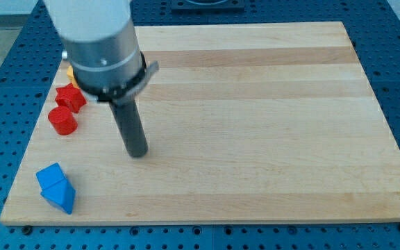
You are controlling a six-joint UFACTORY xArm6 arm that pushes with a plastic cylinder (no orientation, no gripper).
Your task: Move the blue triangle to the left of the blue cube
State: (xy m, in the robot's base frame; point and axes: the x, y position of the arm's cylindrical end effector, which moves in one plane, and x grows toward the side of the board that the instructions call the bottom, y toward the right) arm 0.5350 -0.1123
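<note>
A blue block cluster [55, 187] sits near the board's bottom left corner. Its upper part [50, 176] looks like a blue cube, its lower part [62, 198] like a blue triangle, and the two touch. My tip [138, 153] rests on the board up and to the right of the blue blocks, well apart from them.
A red cylinder [63, 120] and a red star-shaped block [70, 98] lie by the left edge, left of the rod. A yellow block [69, 71] shows partly behind the arm. The wooden board [255, 125] lies on a blue perforated table.
</note>
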